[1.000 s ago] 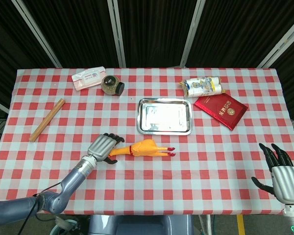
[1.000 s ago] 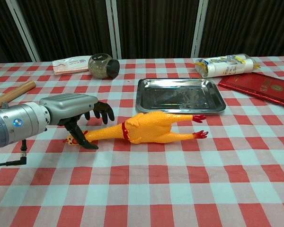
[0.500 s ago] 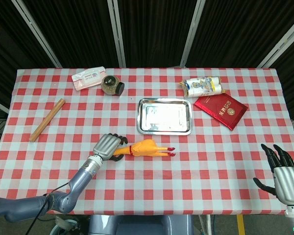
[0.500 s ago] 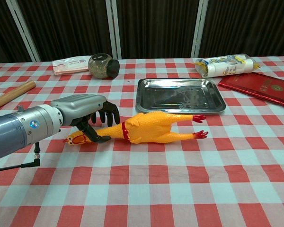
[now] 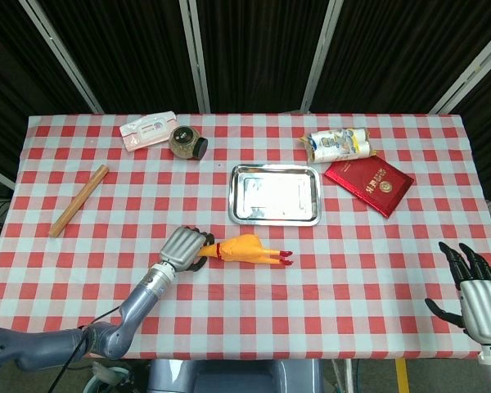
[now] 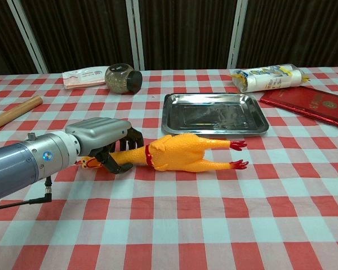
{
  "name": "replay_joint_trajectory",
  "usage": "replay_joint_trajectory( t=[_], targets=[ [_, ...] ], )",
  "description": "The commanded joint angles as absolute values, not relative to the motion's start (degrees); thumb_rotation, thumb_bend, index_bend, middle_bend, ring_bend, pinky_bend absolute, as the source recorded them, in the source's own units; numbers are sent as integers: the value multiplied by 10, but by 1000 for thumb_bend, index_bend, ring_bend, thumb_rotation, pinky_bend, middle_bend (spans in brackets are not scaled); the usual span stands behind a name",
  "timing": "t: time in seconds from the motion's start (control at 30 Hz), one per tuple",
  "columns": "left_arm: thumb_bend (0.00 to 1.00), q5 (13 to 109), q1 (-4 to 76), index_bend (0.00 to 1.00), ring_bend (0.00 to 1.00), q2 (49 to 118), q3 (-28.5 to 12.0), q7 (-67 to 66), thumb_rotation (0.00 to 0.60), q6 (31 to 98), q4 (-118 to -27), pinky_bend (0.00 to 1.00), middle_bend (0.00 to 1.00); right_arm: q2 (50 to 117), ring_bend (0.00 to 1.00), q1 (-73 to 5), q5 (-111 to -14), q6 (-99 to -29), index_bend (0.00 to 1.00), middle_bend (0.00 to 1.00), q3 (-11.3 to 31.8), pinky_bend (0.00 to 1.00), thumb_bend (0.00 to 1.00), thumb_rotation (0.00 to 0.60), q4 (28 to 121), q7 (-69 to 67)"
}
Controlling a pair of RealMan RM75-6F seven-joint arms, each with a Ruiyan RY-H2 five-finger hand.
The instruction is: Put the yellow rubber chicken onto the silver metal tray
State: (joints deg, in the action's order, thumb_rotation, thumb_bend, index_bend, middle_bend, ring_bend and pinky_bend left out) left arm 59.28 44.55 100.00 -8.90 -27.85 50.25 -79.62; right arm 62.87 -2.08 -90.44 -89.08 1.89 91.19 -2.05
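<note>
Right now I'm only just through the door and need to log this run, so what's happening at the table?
The left hand has its fingers curled around the neck of the yellow rubber chicken, which lies on the red-checked tablecloth just in front of the silver metal tray. The right hand waits open near the table edge.

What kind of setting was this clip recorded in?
Probably a lab or staged test booth, not a home: black curtain panels behind a red-and-white checked tablecloth, with unrelated props such as a yellow rubber chicken and silver metal tray.

Table (image 5: 327,286), red-checked cloth: tray (image 5: 275,214) centre; chicken (image 5: 247,250) below it; stick (image 5: 78,200) left; jar (image 5: 186,142), packet (image 5: 147,130), roll (image 5: 337,145), red booklet (image 5: 368,185) along top.
</note>
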Motion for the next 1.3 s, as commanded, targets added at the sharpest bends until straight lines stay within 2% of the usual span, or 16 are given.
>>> replay_joint_trajectory(
  t=[0.03,0.17,0.27,0.43,0.53,0.73,0.97,1.1,1.3],
  targets=[
    [405,588,448,373,360,1002,-88,-283,600,505,-798,409,417,629,73,-20,-904,-891,19,185,18,150,187,600,910,-23],
    [407,588,449,387,361,1005,-87,-286,600,512,-800,410,426,630,73,-18,-903,-893,19,185,19,150,186,600,907,-28],
    [447,589,450,437,390,1006,-87,-283,600,514,-801,441,468,630,73,-17,-903,-894,19,185,19,150,187,600,905,-30],
    [592,607,448,552,482,1007,-88,-264,600,527,-798,569,567,629,73,-18,-904,-892,19,185,18,150,187,600,906,-32],
    [721,638,446,616,539,1001,-86,-245,600,539,-801,619,629,628,73,-21,-909,-887,19,185,17,150,187,600,907,-31],
    [842,718,444,697,614,956,-83,-203,600,569,-831,696,711,616,73,-36,-939,-882,19,185,15,150,186,600,926,-54],
    [851,778,451,704,620,887,-96,-172,600,588,-883,703,715,590,73,-78,-981,-852,19,185,18,150,186,600,964,-113],
    [850,784,466,704,620,828,-113,-166,600,568,-933,702,715,562,73,-122,-999,-804,19,185,21,150,186,600,1006,-159],
    [849,780,489,704,620,782,-133,-188,600,545,-975,702,715,547,75,-178,-1002,-735,19,185,25,150,186,600,1064,-225]
  ],
)
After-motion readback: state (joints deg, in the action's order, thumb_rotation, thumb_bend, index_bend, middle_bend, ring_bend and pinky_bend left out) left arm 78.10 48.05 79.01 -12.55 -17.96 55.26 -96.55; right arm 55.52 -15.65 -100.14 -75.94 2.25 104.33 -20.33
